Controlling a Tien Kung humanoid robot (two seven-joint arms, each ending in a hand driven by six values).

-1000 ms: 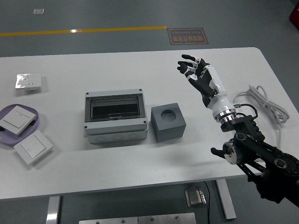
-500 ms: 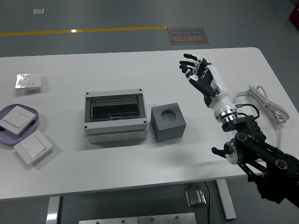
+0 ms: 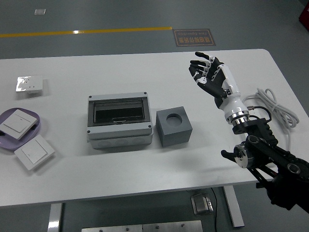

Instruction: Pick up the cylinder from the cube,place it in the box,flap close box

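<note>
Head view: right hand (image 3: 208, 73) released, empty; cube (image 3: 174, 126) hole faces up.

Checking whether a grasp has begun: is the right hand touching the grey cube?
Apart. The head view shows bare white table between the right hand, raised with fingers spread, and the grey cube.

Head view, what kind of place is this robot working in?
Probably a factory floor or industrial test lab: a grey painted floor with a yellow line, and a white table laid out with an electrical box and wall switches.
</note>
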